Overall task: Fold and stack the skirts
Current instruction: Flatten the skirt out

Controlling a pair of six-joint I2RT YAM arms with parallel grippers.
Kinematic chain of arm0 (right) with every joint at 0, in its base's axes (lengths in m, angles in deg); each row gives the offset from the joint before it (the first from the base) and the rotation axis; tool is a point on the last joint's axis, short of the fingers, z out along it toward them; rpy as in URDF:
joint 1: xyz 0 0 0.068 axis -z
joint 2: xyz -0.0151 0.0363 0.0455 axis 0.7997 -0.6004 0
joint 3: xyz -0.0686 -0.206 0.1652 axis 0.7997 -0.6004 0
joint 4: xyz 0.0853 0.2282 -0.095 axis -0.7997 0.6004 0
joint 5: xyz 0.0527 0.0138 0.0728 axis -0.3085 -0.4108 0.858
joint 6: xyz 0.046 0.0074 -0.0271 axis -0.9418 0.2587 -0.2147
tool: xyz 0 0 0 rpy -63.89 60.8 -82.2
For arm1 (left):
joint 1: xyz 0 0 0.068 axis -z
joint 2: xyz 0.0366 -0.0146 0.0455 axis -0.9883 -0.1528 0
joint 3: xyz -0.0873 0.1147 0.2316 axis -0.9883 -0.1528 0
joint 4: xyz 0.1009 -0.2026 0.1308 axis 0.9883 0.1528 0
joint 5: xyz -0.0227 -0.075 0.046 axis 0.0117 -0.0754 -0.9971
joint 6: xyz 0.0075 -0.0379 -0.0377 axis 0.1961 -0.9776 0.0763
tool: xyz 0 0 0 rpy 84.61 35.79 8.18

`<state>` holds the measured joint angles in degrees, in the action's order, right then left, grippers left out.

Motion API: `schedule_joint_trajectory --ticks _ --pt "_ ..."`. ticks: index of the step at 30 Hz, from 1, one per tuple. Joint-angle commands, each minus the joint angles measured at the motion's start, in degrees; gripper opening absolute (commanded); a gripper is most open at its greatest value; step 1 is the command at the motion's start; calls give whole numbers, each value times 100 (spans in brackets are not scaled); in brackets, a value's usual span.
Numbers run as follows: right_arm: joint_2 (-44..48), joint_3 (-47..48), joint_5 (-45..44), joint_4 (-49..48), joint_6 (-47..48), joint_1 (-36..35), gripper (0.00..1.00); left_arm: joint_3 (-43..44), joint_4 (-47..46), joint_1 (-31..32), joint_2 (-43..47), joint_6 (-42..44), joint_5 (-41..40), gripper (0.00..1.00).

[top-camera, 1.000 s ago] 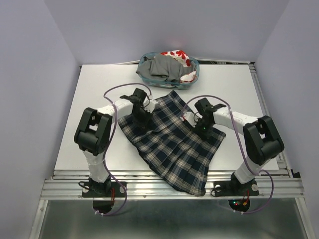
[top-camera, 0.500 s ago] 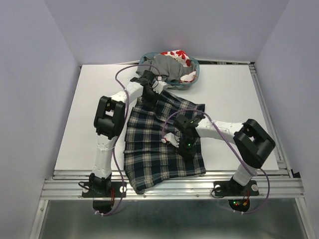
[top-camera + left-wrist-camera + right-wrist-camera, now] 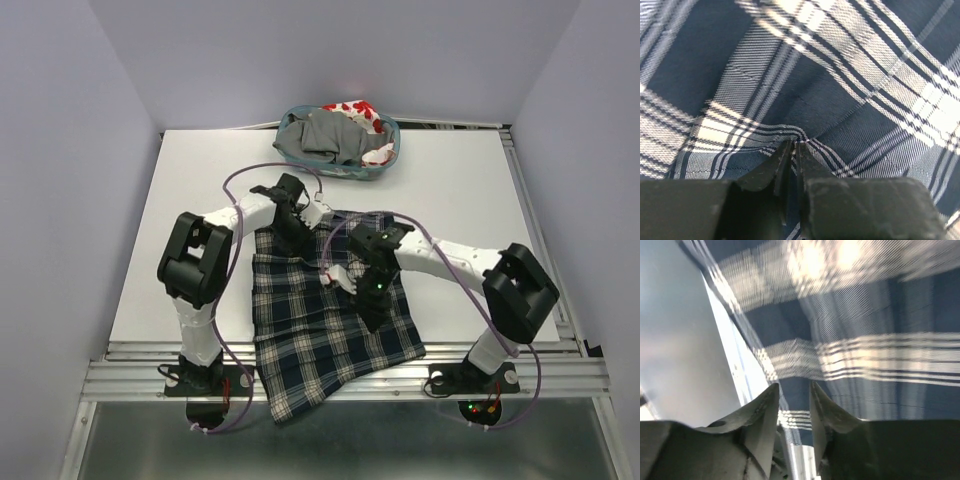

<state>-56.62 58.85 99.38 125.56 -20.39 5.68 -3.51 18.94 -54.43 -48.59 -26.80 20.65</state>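
The plaid skirt (image 3: 325, 320) lies spread on the table (image 3: 455, 185), centre and near, with its near hem hanging over the table's near edge. The left gripper (image 3: 293, 230) sits at the skirt's far-left corner. In the left wrist view, the left gripper (image 3: 794, 146) has its jaws pressed almost together on a small raised fold of the plaid cloth (image 3: 850, 65). The right gripper (image 3: 374, 302) points down at the skirt's right half, near the middle. In its wrist view, the right gripper (image 3: 792, 390) has its jaws narrowly parted, with the skirt's edge (image 3: 865, 365) lying below them. It does not pinch the cloth.

The left arm rises from its near-left base, bends at a raised elbow and reaches right and far to the skirt. The right arm rises from the near-right base, and its forearm stretches left across the table.

At the far centre of the table stands a teal basket (image 3: 343, 172). It holds the crumpled grey skirt (image 3: 325, 135) and, on the far-right side, the white skirt with red print (image 3: 357, 110).
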Motion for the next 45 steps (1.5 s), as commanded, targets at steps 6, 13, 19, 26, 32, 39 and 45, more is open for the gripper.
schedule_joint_trajectory --ticks 6,13,19,26,32,39,45 --pt "668 2196 450 -259 -220 2240 60 -94 647 -58 1479 1101 553 56" --pt "-439 3410 -25 -813 -439 2984 58 811 103 -893 1789 996 1397 72" --pt "-1415 3709 -157 -1561 -1124 3458 56 1620 40 -1456 1000 978 1309 72" --pt "-2294 3614 335 -1850 -1837 4091 67 2446 137 -2054 -153 856 1590 73" --pt "-2514 3069 765 -2439 -2355 4091 70 2860 -66 -2169 -1048 381 2090 77" --pt "-3006 2822 995 -2572 -2488 4091 75 2650 -162 -2169 -1639 117 2381 83" --pt "-3253 2734 1117 -2616 -2479 4091 73 2202 -180 -2169 -1630 239 2504 74"
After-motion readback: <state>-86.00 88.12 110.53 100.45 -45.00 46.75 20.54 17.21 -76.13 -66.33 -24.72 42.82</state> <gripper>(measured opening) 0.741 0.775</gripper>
